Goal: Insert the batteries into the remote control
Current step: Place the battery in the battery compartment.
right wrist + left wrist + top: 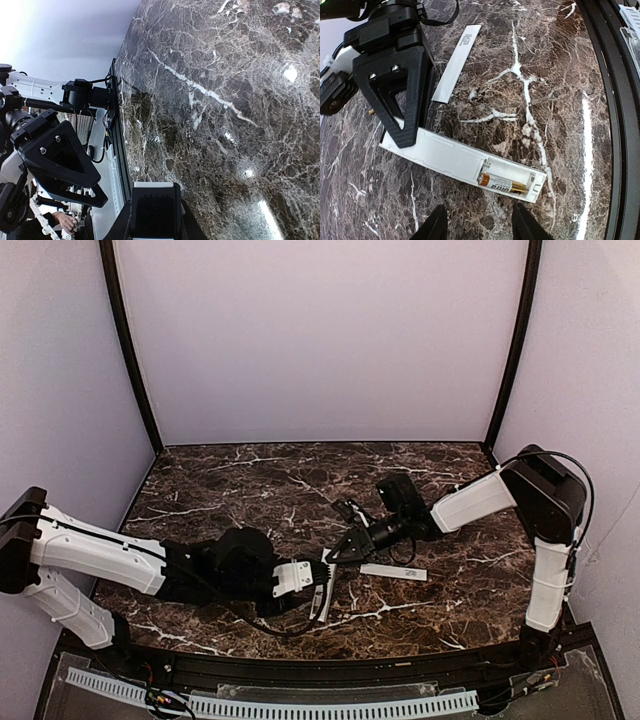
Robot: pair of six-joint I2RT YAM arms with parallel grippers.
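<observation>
You have one battery [502, 184] seated in the remote [450, 157], which lies on the worktop [560, 100]. The second slot looks empty, and the cover [456, 62] is off. The left gripper [479, 222] hovers parted and holds nothing. The right gripper [404, 140] is closed, its tip on the remote's far end.

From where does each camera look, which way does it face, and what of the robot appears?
Top external: above and behind the robot, looking down on the marble table; left arm, right arm show.
Left wrist: on the left arm, looking down at the remote control holding one battery; left claw at bottom.
Right wrist: on the right arm, looking low across the table toward its near edge; right claw at bottom.
Shared: top and left wrist both show the white cover strip.
</observation>
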